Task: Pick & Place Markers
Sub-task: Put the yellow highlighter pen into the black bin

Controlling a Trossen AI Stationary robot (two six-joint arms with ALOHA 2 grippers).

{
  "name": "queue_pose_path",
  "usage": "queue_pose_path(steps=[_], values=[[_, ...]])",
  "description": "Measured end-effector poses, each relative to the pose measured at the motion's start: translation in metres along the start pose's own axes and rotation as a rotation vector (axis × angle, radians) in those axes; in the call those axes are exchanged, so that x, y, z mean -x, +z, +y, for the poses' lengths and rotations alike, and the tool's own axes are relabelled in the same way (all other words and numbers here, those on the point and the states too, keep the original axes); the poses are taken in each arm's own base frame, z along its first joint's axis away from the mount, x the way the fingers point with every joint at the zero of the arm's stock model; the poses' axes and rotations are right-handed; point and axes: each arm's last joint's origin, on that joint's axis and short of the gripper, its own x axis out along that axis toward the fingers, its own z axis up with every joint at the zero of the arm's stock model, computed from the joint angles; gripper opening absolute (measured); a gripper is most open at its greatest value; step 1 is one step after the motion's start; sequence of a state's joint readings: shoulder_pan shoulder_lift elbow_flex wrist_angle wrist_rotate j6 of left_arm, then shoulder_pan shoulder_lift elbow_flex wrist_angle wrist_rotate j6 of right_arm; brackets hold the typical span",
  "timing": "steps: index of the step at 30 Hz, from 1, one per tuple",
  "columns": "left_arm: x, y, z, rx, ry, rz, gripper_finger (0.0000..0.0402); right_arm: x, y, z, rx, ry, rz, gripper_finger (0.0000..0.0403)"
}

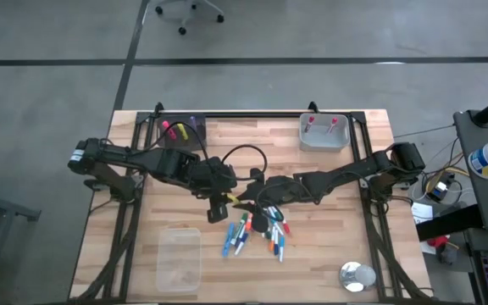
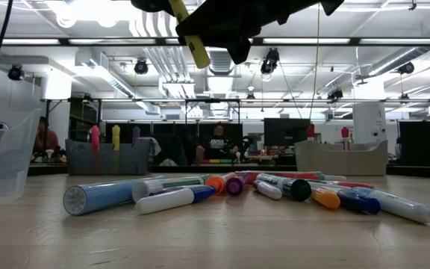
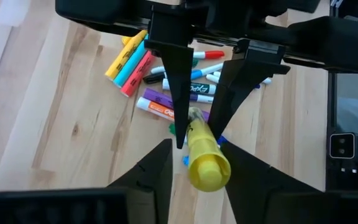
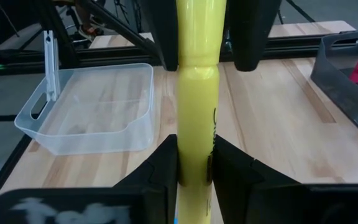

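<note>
Above the middle of the wooden table [image 1: 329, 246], the left gripper [image 3: 194, 165] and the right gripper [image 4: 194, 163] meet over the loose pile of mixed-colour capped marker pens [image 1: 257, 230], and only the right fingers are clamped on the fat yellow highlighter marker [image 4: 196, 93], the left ones open around its other end, so this looks like a hand-over in mid-air. The yellow highlighter marker hangs well clear of the pile below, tilted in the low view, with its cap end toward the left wrist camera. To do this step well, one gripper should open only once the other's hold is firm and square on the barrel; the round plastic will likely roll or slip if it is pinched off-centre. The releasing fingers should part fully and draw back along the marker's axis, not sideways, so they do not twist it out of the other's grip. The dark bin at the far left edge [image 1: 179, 133] already holds pink and yellow markers upright, the grey tray at the far right [image 1: 324, 140] holds two red-tipped ones, and a clear plastic tub [image 1: 179, 258] sits empty near the left front; I judge the dark bin the likely goal for yellow, so the left arm should take the marker.
</note>
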State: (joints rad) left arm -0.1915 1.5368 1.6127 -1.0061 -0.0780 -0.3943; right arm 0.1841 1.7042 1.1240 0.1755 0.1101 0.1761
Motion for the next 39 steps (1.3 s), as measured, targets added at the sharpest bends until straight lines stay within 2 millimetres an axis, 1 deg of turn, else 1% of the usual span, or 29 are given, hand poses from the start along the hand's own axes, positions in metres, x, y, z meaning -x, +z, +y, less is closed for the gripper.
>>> queue_pose_path(steps=[5,12,18,27,30,39], values=[[0.000,0.000,0.000,0.000,-0.001,-0.003,0.0111,0.000,0.002,0.000,0.000,-0.020,-0.028,0.0087],[0.000,0.000,0.000,-0.001,0.001,0.002,0.0110,0.000,0.004,0.000,0.014,-0.019,-0.044,0.0106],[0.000,-0.003,0.001,-0.047,0.012,0.028,0.0110,0.000,0.000,0.000,0.011,-0.026,-0.006,0.0138],[0.001,-0.003,0.001,-0.046,0.012,0.026,0.0109,0.000,-0.006,-0.002,0.001,-0.039,0.043,0.0182],[0.001,-0.003,0.002,-0.051,0.011,0.025,0.0109,0.000,-0.007,-0.002,0.000,-0.041,0.053,0.0187],[0.001,-0.003,0.002,-0.054,0.013,0.028,0.0109,0.000,-0.009,-0.002,0.001,-0.042,0.059,0.0183]])
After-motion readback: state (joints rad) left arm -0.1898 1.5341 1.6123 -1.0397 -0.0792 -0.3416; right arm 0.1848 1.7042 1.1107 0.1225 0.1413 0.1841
